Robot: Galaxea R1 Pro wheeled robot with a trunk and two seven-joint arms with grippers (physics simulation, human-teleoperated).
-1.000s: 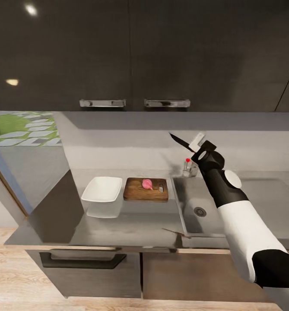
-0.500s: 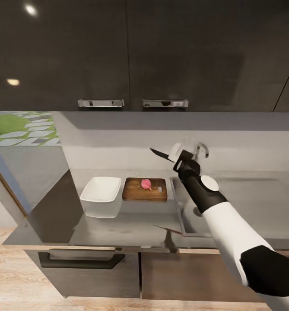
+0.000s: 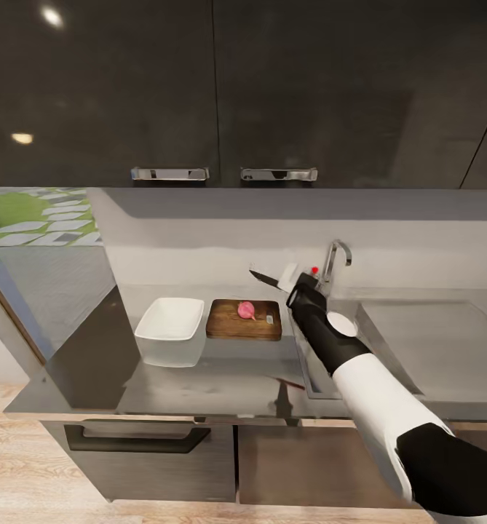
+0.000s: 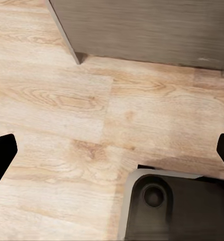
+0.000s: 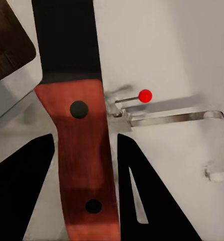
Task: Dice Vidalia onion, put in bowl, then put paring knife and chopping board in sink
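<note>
We see our right gripper [image 3: 290, 280] clamped on the knife [image 5: 74, 115], blade over the board [image 3: 244, 320] edge beside the sink [image 3: 312, 367], pink onion [image 3: 246, 310] on board, bowl [image 3: 170, 327] adjacent, left gripper [image 4: 112, 153] spread wide over floor [image 4: 67, 100].

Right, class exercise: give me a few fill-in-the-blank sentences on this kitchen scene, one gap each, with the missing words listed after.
1. The right end effector is shut on the handle of the ______.
2. The Vidalia onion rests on the ______.
3. The white bowl stands on the countertop, on the side of the chopping board away from the ______.
4. The knob on the faucet is coloured ______.

Missing words: paring knife; chopping board; sink; red
</note>
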